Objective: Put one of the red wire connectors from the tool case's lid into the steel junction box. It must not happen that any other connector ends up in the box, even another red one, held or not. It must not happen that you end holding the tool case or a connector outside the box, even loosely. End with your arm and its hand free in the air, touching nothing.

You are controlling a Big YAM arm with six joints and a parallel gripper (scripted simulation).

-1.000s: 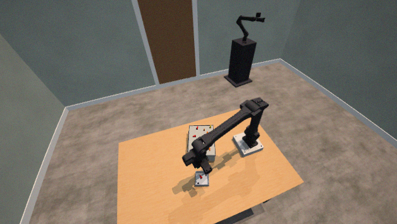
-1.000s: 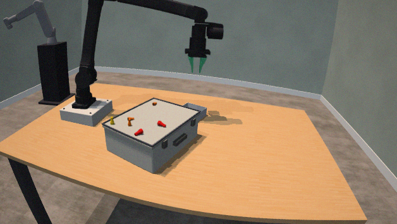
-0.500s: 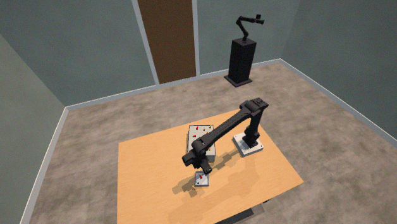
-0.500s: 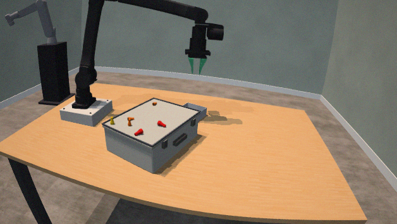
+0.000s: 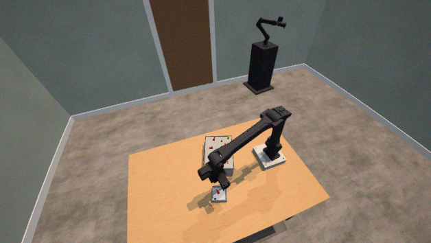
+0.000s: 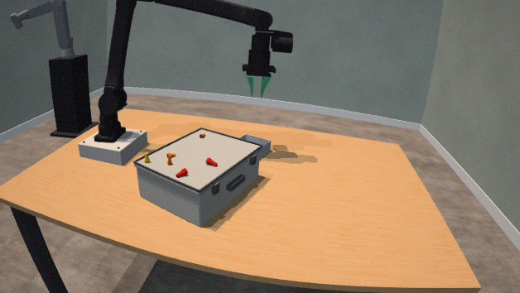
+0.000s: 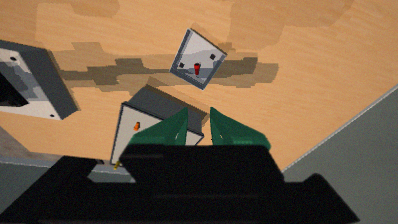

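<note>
The steel junction box (image 7: 198,59) lies on the table with a red wire connector (image 7: 197,68) inside it; both also show in the top view, the box (image 5: 219,194) and the connector (image 5: 218,192). In the exterior view the box (image 6: 257,141) sits just behind the grey tool case (image 6: 199,174). Two red connectors (image 6: 181,173) (image 6: 211,161) lie on the case's lid. My gripper (image 6: 257,88) hangs high above the box, green fingers pointing down with a small gap and nothing between them (image 7: 199,125).
Two orange connectors (image 6: 170,158) (image 6: 202,135) and a yellow one (image 6: 146,157) also lie on the lid. My arm's base (image 6: 113,146) stands left of the case. A second arm on a black pedestal (image 5: 262,65) stands on the floor far off.
</note>
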